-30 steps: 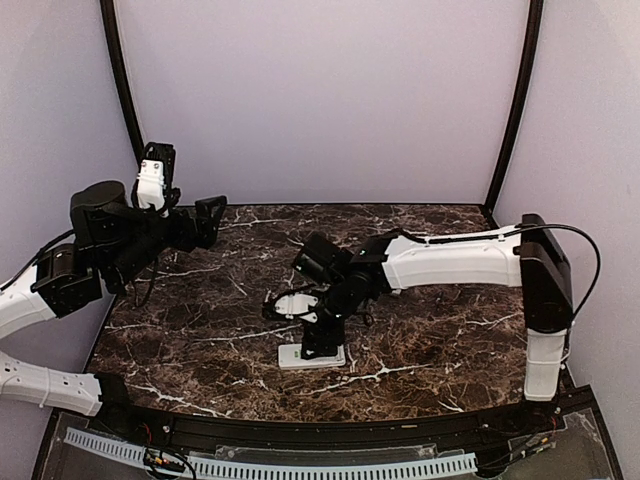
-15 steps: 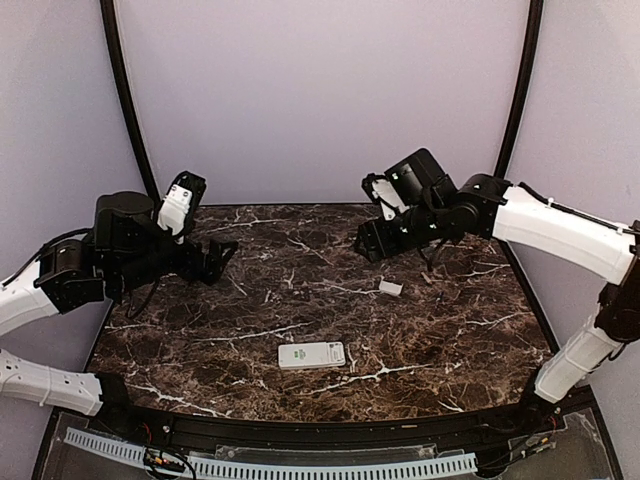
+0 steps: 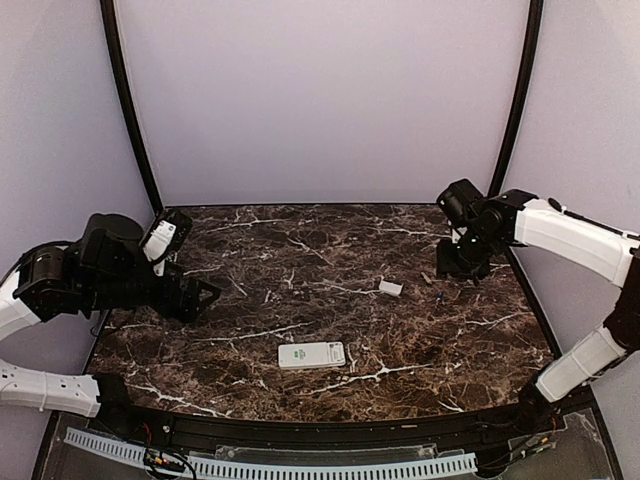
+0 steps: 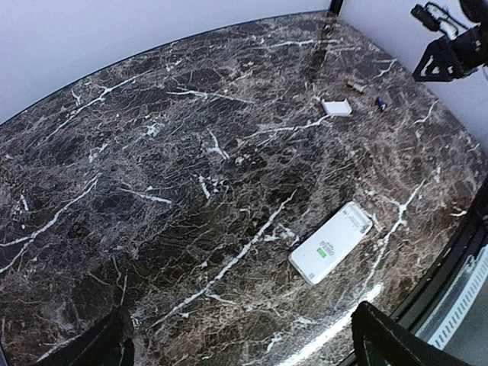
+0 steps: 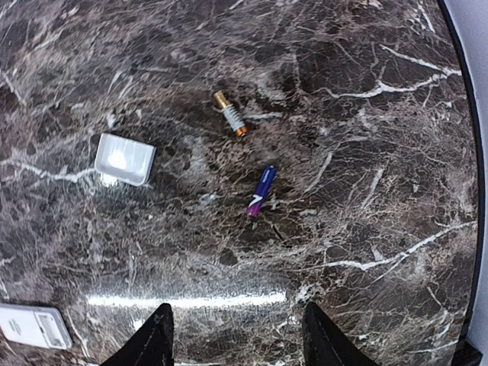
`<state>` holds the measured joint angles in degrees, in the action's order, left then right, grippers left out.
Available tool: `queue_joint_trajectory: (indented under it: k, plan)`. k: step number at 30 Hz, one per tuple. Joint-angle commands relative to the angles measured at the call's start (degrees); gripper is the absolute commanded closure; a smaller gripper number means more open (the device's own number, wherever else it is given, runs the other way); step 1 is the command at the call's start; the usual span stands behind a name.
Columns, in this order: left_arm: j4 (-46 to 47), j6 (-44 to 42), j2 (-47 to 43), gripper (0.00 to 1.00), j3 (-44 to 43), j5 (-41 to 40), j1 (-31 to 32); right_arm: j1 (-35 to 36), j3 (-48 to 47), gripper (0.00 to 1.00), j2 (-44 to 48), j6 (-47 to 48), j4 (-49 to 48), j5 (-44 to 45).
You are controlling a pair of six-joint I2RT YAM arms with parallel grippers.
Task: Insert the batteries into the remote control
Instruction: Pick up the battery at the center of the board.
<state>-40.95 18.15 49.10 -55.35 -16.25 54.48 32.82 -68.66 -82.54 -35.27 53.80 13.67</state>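
Top, left wrist and right wrist views of the dark marbled tabletop (image 3: 200,350). At far left my left tool (image 3: 200,296) (image 4: 248,345) hangs over the tabletop's left edge, fingers spread to their widest with nothing between them.

The remote control (image 3: 311,355) (image 4: 333,242) (image 5: 30,326) lies flat near the front middle, well apart from both tools: to the right of the left tool and nearer the front edge, and to the left of the right tool and far forward of it. Its green mark faces up. I cannot tell whether any cell sits inside it.

Further right and toward the back lies a small flat white piece (image 3: 391,288) (image 4: 336,107) (image 5: 124,158), alone. Just beyond it two batteries lie loose on the marble, near each other but not touching: a gold-capped battery (image 5: 230,113) (image 4: 356,86) and a blue-purple battery (image 5: 261,191) (image 4: 380,103).

At right my right tool (image 3: 458,263) (image 5: 238,343) is over the right rear corner, near the batteries, fingers apart and pinching nothing.
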Motion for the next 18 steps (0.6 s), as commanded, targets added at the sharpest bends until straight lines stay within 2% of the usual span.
queue_joint_trajectory:
  k: [1, 4, 7, 12, 18]
  plan:
    - [-2.29, 6.59, -9.24, 0.02, 2.61, 3.21, -0.24, -4.22, 0.7, 0.47, -1.26, -0.41, -6.05, -2.3]
    - [-1.05, 7.06, -13.69, 0.03, 3.96, 3.59, -0.25, -7.27, 0.51, 0.48, -4.5, 0.73, -9.11, -3.45]
    - [-1.32, 6.94, -13.98, 0.03, 3.84, 3.23, -0.29, -10.93, -0.26, 0.51, -8.7, 2.22, -10.67, -3.15]
    - [-1.15, 5.53, -7.93, 0.03, 2.94, 2.78, -0.21, -16.36, 0.06, 0.56, -14.96, 5.24, -14.62, -5.98]
    - [3.82, 0.81, 0.21, 0.02, 2.17, 3.53, -0.23, -17.54, -0.87, 0.61, -21.66, 7.47, -17.72, -10.24]
